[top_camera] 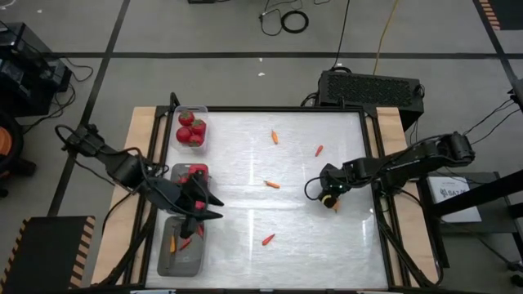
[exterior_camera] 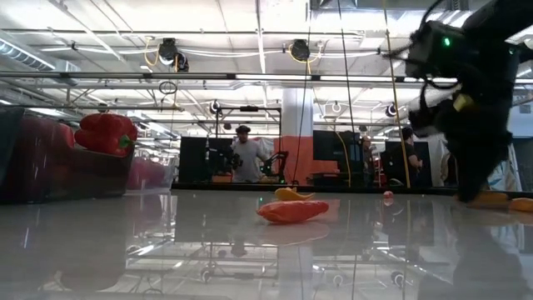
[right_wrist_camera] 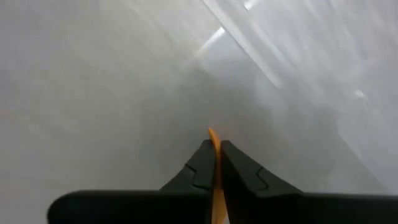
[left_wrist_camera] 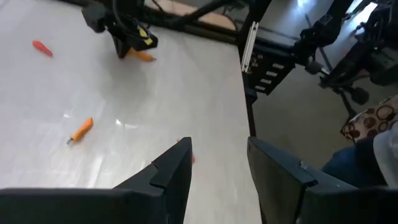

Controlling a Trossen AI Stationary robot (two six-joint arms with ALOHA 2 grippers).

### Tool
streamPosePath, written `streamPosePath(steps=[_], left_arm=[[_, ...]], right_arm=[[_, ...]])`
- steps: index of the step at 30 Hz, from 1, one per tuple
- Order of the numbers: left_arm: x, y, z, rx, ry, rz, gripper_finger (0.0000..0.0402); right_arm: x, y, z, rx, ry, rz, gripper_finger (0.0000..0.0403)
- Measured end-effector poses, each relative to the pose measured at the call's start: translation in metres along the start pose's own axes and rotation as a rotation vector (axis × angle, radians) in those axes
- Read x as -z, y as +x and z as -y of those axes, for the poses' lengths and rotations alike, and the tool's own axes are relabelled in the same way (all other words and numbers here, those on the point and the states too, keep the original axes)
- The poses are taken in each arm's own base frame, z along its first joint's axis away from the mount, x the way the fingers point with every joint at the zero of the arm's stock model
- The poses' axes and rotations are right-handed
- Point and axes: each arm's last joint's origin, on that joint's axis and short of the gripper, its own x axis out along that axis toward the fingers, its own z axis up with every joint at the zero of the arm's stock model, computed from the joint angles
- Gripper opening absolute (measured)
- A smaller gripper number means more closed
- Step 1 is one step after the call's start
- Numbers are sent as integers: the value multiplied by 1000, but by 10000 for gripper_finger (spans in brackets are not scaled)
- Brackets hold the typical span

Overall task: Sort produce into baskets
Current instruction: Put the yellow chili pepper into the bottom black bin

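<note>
Right gripper pinches an orange chili over white table; left gripper spread.

Bright overhead strip lights — streaky glare on the glossy table; low view's foreground is soft.

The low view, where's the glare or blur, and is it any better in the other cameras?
Low view: the ceiling lights mirror across the glossy table; the right gripper is a blurred dark mass. High view: pale streaks of glare cross the tabletop. Right wrist view: glare bands, yet the pinched orange chili pepper stays sharp.
</note>
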Motion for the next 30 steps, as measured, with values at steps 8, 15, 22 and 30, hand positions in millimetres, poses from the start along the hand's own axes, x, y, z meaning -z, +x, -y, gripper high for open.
streamPosePath(steps=[8, 15, 22, 30], left_arm=[[-2, -32, -21, -68, 58, 15, 161], [5, -49, -48, -230, 172, -51, 161], [19, -49, -78, -244, 218, -51, 161], [41, -35, -104, -174, 245, -74, 161]], right_arm=[[-31, -29, -31, -157, -7, 192, 3], [-59, -59, -74, -452, -10, 474, 1], [-84, -48, -138, -625, -104, 604, 1], [-131, -23, -239, -697, -311, 768, 0]])
